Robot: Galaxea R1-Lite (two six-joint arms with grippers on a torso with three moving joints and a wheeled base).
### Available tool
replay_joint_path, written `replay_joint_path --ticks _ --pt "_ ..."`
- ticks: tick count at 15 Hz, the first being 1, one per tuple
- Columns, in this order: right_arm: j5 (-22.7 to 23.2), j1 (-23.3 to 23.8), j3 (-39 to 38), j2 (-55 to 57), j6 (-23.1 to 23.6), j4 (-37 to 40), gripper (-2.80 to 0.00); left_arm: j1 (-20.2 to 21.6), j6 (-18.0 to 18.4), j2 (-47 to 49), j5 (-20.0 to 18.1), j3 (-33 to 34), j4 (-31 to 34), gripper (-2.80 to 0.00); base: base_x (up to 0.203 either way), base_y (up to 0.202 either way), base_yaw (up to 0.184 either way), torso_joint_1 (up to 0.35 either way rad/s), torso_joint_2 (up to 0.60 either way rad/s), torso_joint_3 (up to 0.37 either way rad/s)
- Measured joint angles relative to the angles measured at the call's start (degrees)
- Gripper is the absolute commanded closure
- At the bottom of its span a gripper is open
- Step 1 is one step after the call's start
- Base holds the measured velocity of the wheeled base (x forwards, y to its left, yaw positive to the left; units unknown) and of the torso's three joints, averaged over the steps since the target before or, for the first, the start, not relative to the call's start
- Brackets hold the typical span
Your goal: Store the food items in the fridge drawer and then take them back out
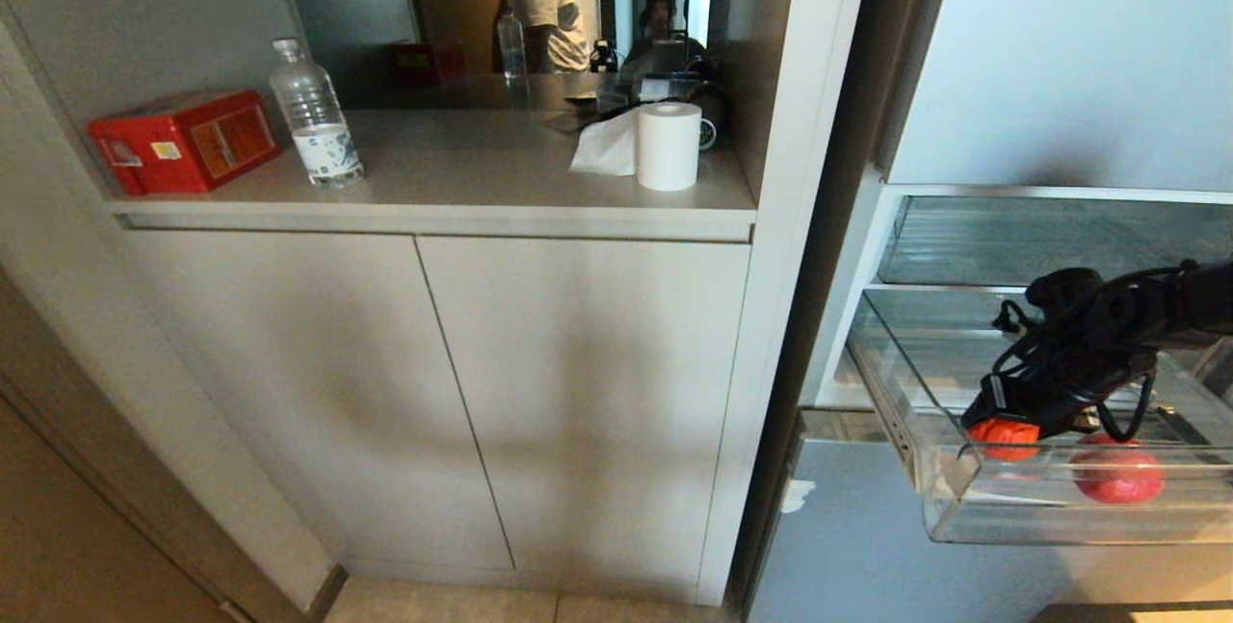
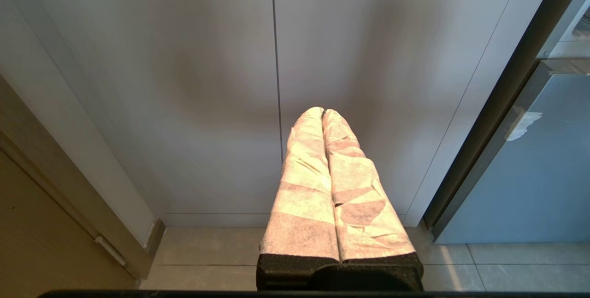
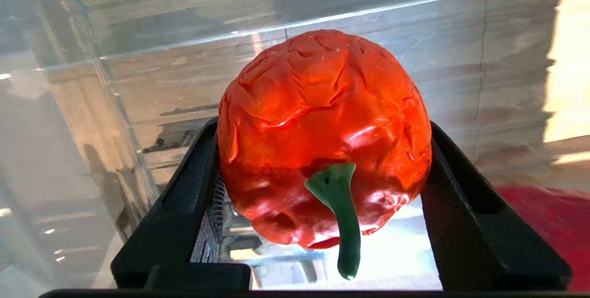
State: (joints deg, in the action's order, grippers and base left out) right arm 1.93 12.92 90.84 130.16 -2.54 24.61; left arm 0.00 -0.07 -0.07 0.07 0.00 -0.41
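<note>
Right end effector around the orange fruit inside the open fridge drawer

In the head view the right end effector [image 1: 1002, 426] reaches into the clear fridge drawer [image 1: 1060, 517], at its front left corner, and the orange fruit [image 1: 1004, 437] is only a small patch under it; the red fruit [image 1: 1117, 474] lies beside it, near the front wall. The right wrist view shows more: the orange fruit [image 3: 325, 137], wrinkled and with a green stem, sits between the two black fingers [image 3: 465, 206], which stand close on both sides; a firm clamp I cannot tell. The left wrist view alone shows the left end effector [image 2: 322, 113], its wrapped fingers together, before the cabinet doors [image 2: 184, 81].
</note>
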Motion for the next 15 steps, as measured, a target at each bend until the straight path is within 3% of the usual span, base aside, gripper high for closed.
replay_joint_path --ticks 9,15 --pt "2.61 -0.28 -8.86 -17.15 -0.62 -0.13 0.0 0.0 0.0 0.0 0.0 0.0 0.0 0.0 0.0 0.0 0.0 0.0 0.0 0.0" --pt "2.86 -0.26 -18.79 -36.78 -0.47 -2.51 0.0 0.0 0.0 0.0 0.0 0.0 0.0 0.0 0.0 0.0 0.0 0.0 0.0 0.0"
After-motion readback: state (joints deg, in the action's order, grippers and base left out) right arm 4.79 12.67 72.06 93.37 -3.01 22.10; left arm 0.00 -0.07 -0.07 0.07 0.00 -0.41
